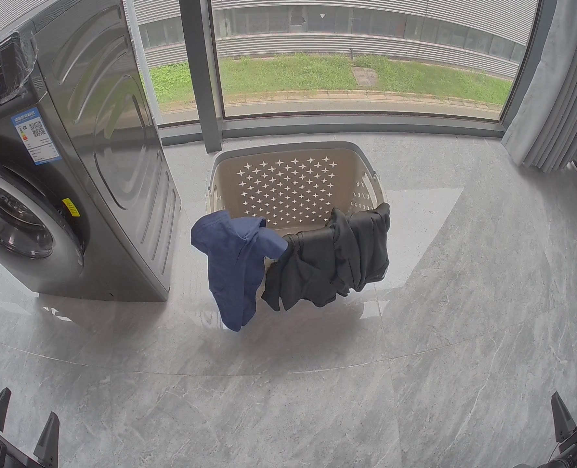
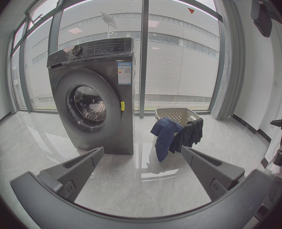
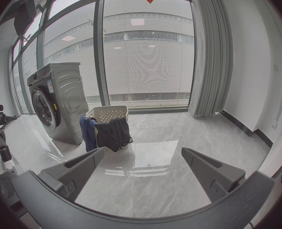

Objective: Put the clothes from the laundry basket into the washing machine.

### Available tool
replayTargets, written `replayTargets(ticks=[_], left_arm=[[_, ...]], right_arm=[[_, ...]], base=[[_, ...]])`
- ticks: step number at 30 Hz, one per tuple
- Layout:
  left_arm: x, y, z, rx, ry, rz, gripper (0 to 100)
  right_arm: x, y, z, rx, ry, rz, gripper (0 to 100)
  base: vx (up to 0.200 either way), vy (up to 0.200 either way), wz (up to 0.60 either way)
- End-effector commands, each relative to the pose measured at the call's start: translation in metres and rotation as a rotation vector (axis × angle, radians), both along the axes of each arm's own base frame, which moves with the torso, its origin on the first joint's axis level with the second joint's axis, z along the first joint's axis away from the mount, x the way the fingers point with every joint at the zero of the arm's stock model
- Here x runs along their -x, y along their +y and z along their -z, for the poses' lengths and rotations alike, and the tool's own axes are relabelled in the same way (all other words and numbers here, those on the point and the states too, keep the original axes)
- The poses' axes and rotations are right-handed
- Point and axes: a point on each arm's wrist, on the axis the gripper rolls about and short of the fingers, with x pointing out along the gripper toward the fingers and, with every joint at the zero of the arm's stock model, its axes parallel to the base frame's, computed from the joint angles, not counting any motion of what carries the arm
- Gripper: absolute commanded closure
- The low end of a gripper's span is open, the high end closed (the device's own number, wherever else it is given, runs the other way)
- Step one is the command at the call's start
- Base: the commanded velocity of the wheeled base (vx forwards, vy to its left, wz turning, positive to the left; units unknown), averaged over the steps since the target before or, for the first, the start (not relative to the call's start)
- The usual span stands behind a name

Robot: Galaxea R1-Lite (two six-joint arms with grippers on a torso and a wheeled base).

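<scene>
Left fingers point(image 2: 80, 166), right fingers point(image 3: 210, 172) gape; blue garment point(image 1: 233, 268), black garment point(image 1: 334, 258) drape laundry basket point(image 1: 288, 177).

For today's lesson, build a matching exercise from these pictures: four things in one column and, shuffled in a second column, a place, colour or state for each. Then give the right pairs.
Column one
1. blue garment
2. black garment
3. laundry basket
4. washing machine

Column two
A. beige, with star-shaped holes
B. dark grey, standing at the robot's left
C. hangs over the basket's near rim, on the side nearer the washing machine
D. hangs over the basket's near rim, on the side farther from the washing machine

Pairs: 1-C, 2-D, 3-A, 4-B
</scene>
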Motion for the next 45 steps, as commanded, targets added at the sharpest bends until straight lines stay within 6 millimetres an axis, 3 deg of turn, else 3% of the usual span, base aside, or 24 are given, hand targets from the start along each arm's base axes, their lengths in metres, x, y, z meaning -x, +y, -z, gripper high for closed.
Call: replayTargets(ticks=[1,8,20,45], left_arm=[[0.0001,0.0000,0.0053,0.001,-0.001,-0.001,0],[0.0001,0.0001,0.0053,0.001,-0.001,-0.002,0],[0.0001,0.0001,0.0053,0.001,-0.001,-0.002,0],[0.0001,0.0001,0.0053,0.001,-0.001,-0.002,0]], right_arm=[[-0.0001,0.0000,0.0053,0.000,0.001,-0.001,0],[-0.0001,0.0000,0.0053,0.000,0.001,-0.001,0],[-0.0001,0.0000,0.0053,0.000,0.001,-0.001,0],[-0.0001,0.0000,0.0053,0.000,0.001,-0.001,0]], base=[[0.000,0.000,0.00],[0.000,-0.171,0.00],[0.000,0.000,0.00],[0.200,0.000,0.00]])
